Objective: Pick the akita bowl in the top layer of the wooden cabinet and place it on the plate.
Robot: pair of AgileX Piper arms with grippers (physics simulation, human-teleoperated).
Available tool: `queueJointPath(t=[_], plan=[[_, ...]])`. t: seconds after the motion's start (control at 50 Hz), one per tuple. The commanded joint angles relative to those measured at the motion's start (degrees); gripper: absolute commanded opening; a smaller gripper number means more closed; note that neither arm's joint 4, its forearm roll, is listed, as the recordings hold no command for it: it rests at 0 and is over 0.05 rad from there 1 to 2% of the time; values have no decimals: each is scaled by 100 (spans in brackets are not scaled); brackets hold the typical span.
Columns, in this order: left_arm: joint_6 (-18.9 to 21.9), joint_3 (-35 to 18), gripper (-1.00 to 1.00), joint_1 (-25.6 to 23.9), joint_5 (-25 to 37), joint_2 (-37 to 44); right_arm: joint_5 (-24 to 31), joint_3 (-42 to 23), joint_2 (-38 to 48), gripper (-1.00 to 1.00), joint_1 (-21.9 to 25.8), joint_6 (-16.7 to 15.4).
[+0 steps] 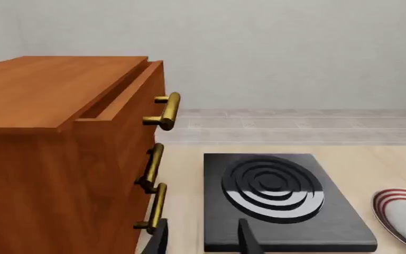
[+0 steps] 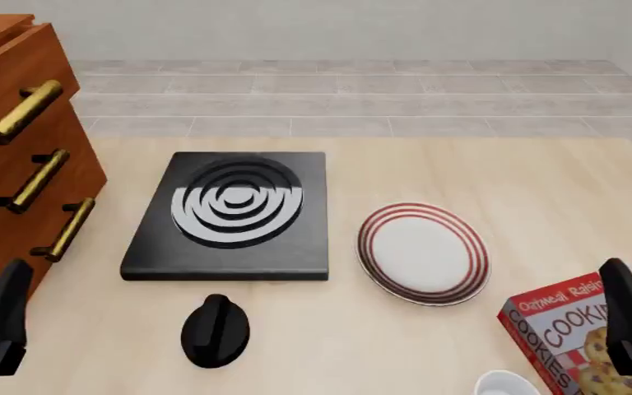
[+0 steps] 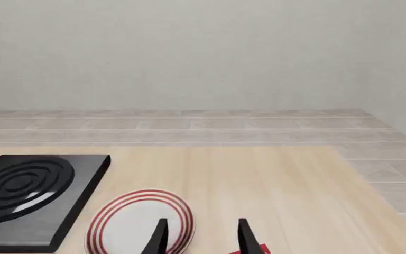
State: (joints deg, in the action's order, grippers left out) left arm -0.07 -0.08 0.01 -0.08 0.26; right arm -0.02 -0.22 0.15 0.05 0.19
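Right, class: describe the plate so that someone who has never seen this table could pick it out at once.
Start at the wooden cabinet on the table's left. Beside it lies the black stove, and the plate lies just to the right of that, apart from it. It is round and white with red rings at its rim, whereas the stove is square with white rings.

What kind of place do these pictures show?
Probably a simulated kitchen table: a black stove beside a red-ringed plate, a cookie box, and a wooden cabinet at one end.

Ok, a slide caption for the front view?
Stove between cabinet and empty plate; both claws low, apart.
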Motion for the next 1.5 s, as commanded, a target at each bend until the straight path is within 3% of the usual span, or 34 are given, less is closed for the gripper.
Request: queueJointPath(t=[0.02,0.44,0.62,0.66,0.94,1.22,1.5], plan=[[-25,-13,100,5,-7,44,-10,-8,28,100,-16,-8],[-119,-157,100,14,-67,-21,-63,10,20,100,-41,50],[26,-337,100,61,-8,-24,-82,11,32,100,-49,28],[318,-451,100,-63,-36,-25,-77,11,24,100,-57,20],[109,-983,100,-62,352,-25,-39,11,4,100,-48,-38],[177,-2191,100,-308,1095,-25,-32,11,6,100,-49,-49],[95,-2997,100,-454,1806,175,-23,12,4,100,-46,-39]])
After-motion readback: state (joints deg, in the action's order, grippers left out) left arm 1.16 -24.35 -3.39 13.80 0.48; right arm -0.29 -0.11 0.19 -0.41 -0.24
